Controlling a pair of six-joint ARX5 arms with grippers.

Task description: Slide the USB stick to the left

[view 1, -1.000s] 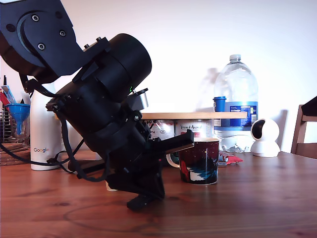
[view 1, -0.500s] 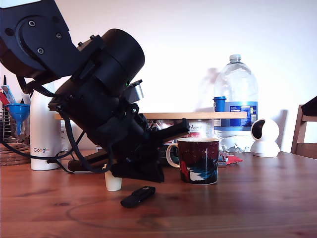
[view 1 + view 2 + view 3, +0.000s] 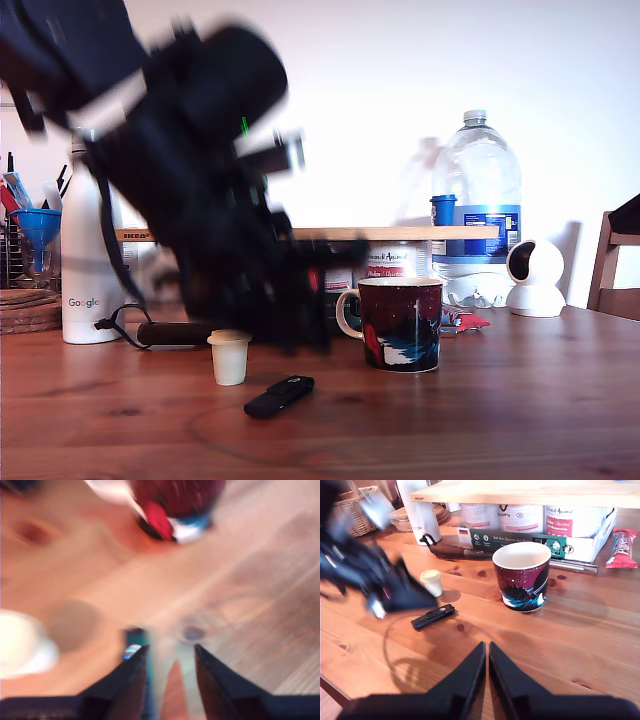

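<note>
Exterior view is showing the USB stick [image 3: 279,397] lying flat on the wooden surface [image 3: 500,420], low in the frame and a little left of centre, with nothing touching it. Just beyond it, toward the frame's left, the small cream cup [image 3: 229,357] is standing upright, and to the frame's right the dark red mug [image 3: 402,323] is sitting well clear of the stick. A blurred black arm is filling the upper left of the frame, lifted above the stick.

My first end effector [image 3: 169,655] is blurred too, its fingers standing slightly apart with bare wood showing between them; a dark shape beside one finger may be the stick, though the blur is keeping me from being sure. My second end effector [image 3: 486,652] is hanging over the surface with its fingers nearly together and gripping nothing, looking at the stick [image 3: 433,616], the cup [image 3: 431,582] and the mug [image 3: 522,576] from the other side.

I am judging that a push is either just finished or being reset, with the arm off the stick. Any further slide is calling for me to come back down beside the stick's end on the frame's right, low enough to catch its flat side, and to steer it so it is passing in front of the cup rather than knocking it.
</note>
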